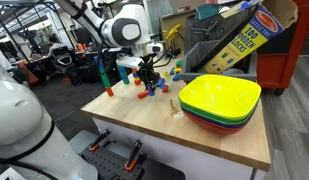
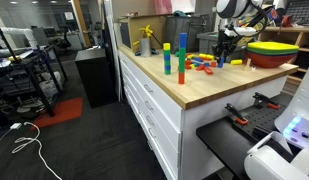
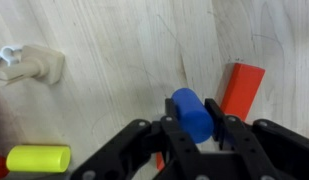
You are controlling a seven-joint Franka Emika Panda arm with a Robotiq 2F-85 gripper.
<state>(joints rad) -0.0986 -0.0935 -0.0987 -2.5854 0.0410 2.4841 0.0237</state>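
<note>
In the wrist view my gripper (image 3: 193,128) is shut on a blue cylinder block (image 3: 192,112), held between the two black fingers above the wooden tabletop (image 3: 124,50). A red rectangular block (image 3: 241,90) lies just to the right of it, and a yellow cylinder (image 3: 38,158) lies at the lower left. In both exterior views the gripper (image 1: 146,76) (image 2: 225,52) hangs low over a scatter of coloured blocks (image 1: 154,84) (image 2: 201,63) on the table.
A stack of yellow, green and red bowls (image 1: 220,100) (image 2: 270,50) sits on the table. Upright block towers (image 2: 181,60) stand near the scatter. A cream wooden piece (image 3: 30,66) lies at the wrist view's upper left. A cardboard box (image 1: 244,35) stands behind.
</note>
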